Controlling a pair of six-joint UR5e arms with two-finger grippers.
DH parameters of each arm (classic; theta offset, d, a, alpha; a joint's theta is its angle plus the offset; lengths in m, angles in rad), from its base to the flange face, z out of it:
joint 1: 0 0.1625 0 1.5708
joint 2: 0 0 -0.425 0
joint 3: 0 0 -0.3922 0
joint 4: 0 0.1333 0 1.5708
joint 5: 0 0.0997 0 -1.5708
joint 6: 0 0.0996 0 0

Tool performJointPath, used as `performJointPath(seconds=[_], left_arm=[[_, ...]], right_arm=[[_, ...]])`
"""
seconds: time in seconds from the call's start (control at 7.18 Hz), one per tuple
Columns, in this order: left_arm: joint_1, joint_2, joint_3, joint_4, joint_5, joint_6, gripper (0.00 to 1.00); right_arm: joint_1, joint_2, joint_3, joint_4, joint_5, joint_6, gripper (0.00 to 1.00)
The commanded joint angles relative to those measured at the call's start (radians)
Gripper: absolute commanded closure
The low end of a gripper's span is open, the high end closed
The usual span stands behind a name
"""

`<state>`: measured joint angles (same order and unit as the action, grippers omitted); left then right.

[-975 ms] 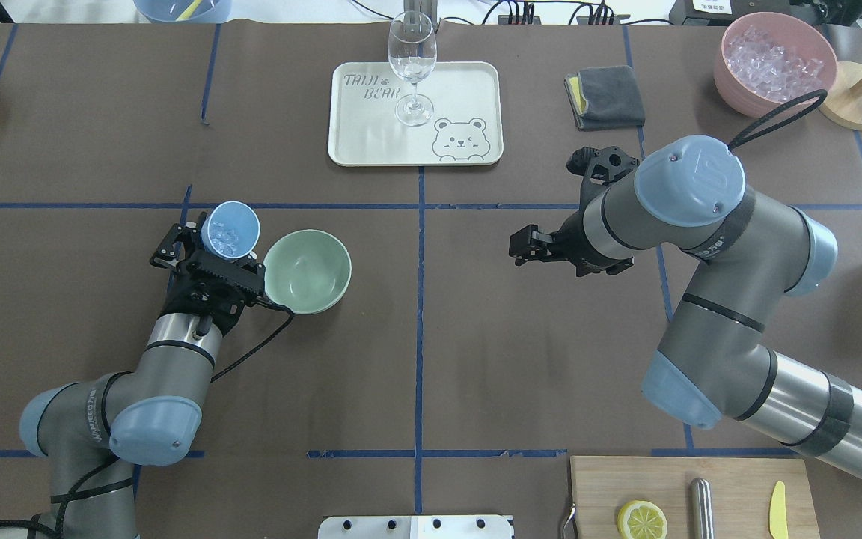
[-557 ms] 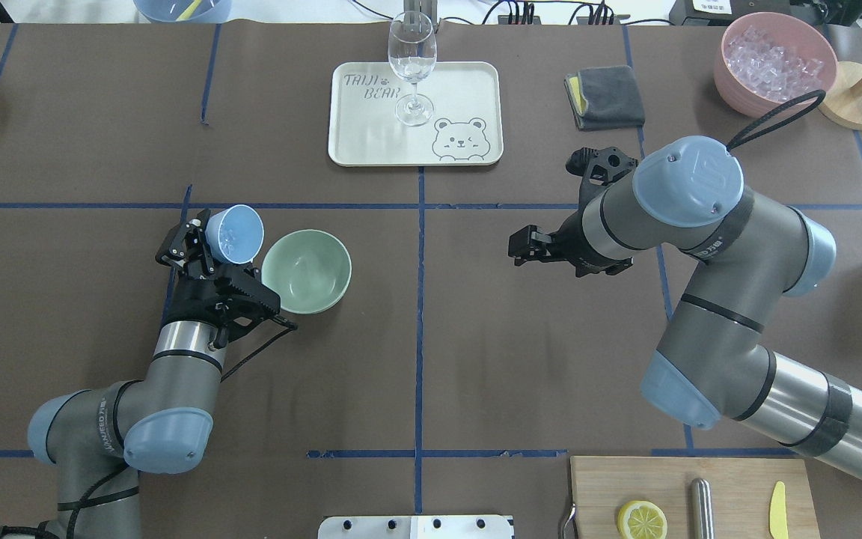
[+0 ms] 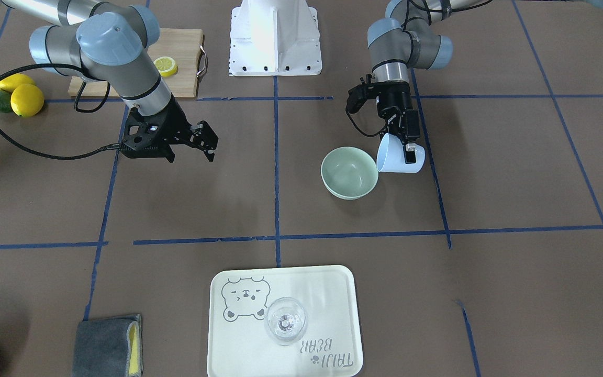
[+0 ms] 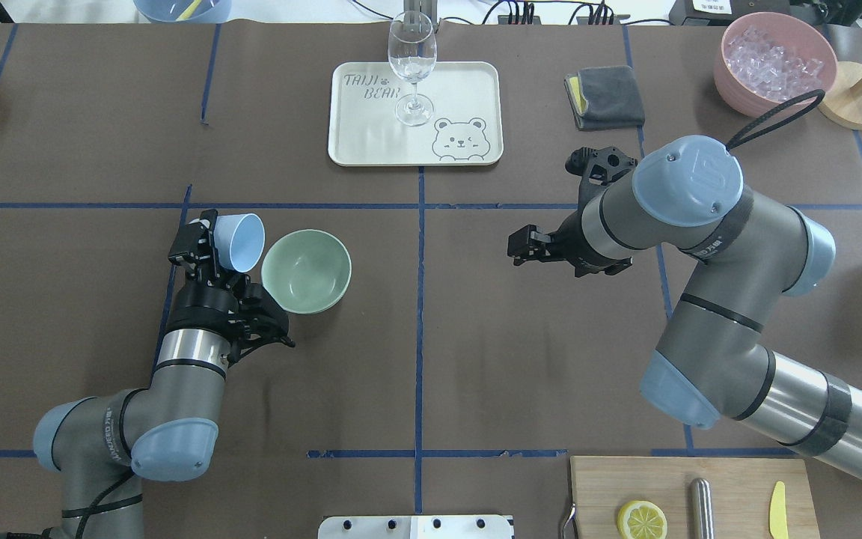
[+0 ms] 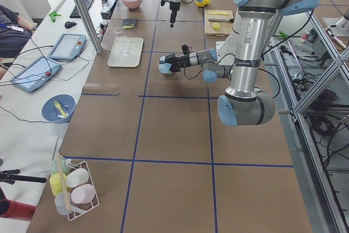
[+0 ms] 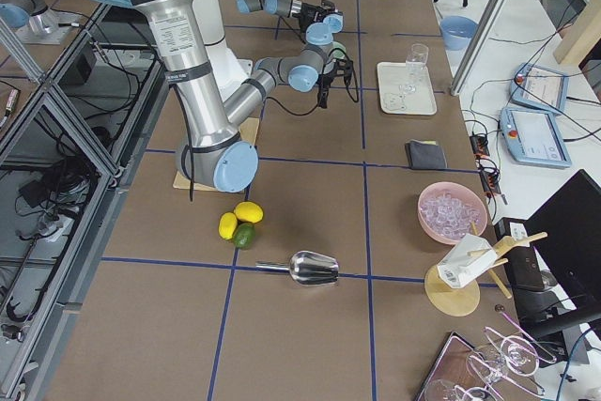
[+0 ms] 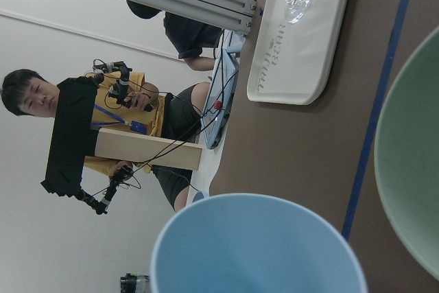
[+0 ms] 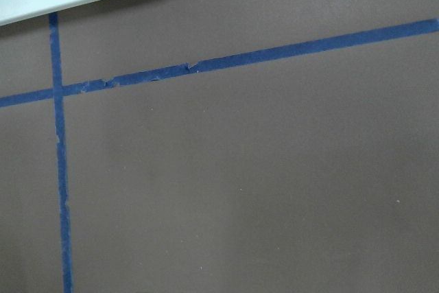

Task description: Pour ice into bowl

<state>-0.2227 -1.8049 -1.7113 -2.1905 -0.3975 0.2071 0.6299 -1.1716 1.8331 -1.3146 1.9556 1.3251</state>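
Just then my left fingers [image 4: 210, 241] pinched the light blue cup [image 4: 242, 241] at centre left of the overhead view, its long axis nearly level, mouth facing right toward the bowl [image 4: 304, 273] just beside it. That sage bowl looked glossy and bare; the ice I could not see. My right fingers [image 4: 521, 245] hung spread, well apart.

So the left gripper [image 3: 409, 151] is clamped on the wall of the light blue cup [image 3: 393, 163]. The cup is tipped over sideways, mouth facing the sage-green bowl [image 3: 348, 173], rims about touching. Meanwhile the right gripper [image 3: 208, 141] hangs above the table [image 3: 490, 183], well apart from them, jaws apart, nothing in it. On the near side, a wine glass [image 3: 285, 321] stands on the bear tray [image 3: 333, 293].
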Motion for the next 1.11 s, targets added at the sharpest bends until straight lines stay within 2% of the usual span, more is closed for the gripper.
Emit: performJointPath(seconds=[0.0,0.28,0.97], left_arm=[[0.008,-0.004,0.022,0.000,0.043,0.203,1.00],[0.011,-0.016,0.022,0.000,0.088,0.340,1.00],[0.014,-0.034,0.024,0.003,0.114,0.420,1.00]], right_arm=[[-0.001,0.000,0.000,0.000,-0.001,0.002,0.00],[-0.001,0.001,0.002,0.000,-0.001,0.011,0.00],[-0.001,0.001,0.002,0.000,-0.001,0.013,0.00]])
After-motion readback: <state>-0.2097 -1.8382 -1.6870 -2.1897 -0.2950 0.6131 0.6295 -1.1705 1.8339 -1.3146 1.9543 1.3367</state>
